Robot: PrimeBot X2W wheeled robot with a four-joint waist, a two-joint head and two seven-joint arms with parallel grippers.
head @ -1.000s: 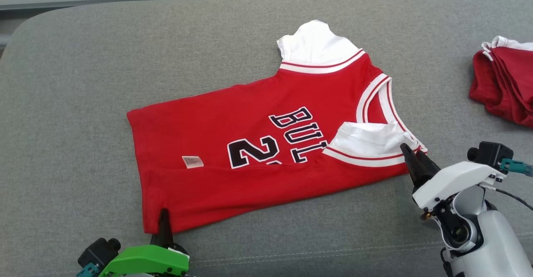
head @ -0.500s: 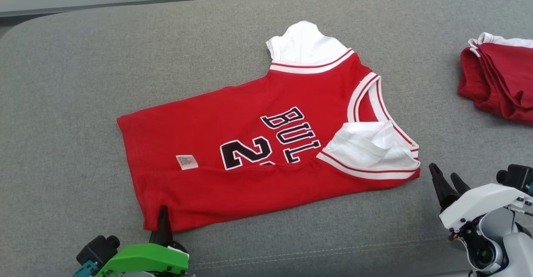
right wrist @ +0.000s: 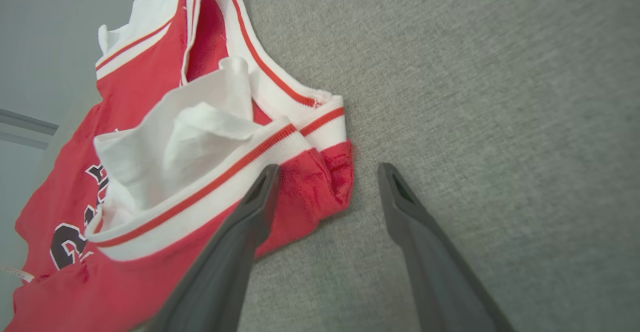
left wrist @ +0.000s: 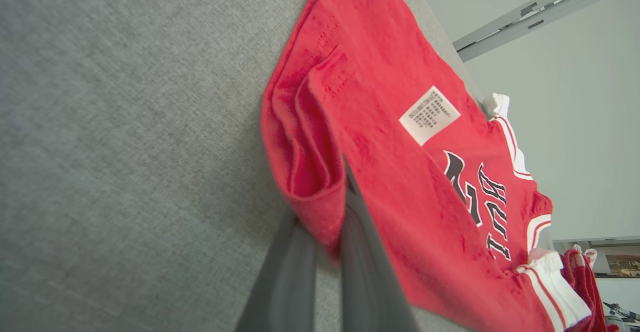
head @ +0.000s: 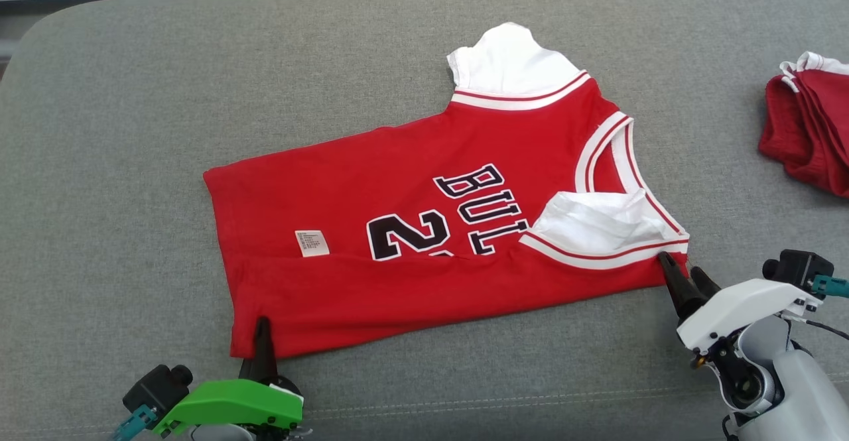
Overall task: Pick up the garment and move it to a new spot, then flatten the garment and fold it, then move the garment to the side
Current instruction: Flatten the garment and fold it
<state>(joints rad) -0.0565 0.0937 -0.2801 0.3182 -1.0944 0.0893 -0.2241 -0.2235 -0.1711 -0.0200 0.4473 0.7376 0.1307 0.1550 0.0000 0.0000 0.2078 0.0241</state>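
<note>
Left gripper (head: 262,327): green housing, fingers together, clamped on the jersey's near hem corner. The left wrist view shows bunched red cloth pinched between the two fingers. Right gripper (head: 680,267): white housing, fingers apart, nothing held. Its tips sit at the jersey's near shoulder corner, one finger over red cloth, the other over bare cushion, with the corner lying between them. Whether either tip touches the cloth cannot be told.

Jersey (head: 371,176): red with white trim, lying flat on the cushion in the middle of the head view, hem toward the robot's left, neck toward its right. Near long edge folded over onto the front, covering part of the black lettering "BUL" and the number "2". Label (head: 312,243): white, just beside the fold line, near the hem. Near sleeve (head: 597,222): white, turned over onto the chest, rumpled. Far sleeve (head: 511,56): white, spread out on the cushion.

Cushion (head: 132,129): grey woven cloth, seam along the near edge. Pile (head: 809,129): red garments with white trim, folded, at the right of the cushion, well apart from the jersey.
</note>
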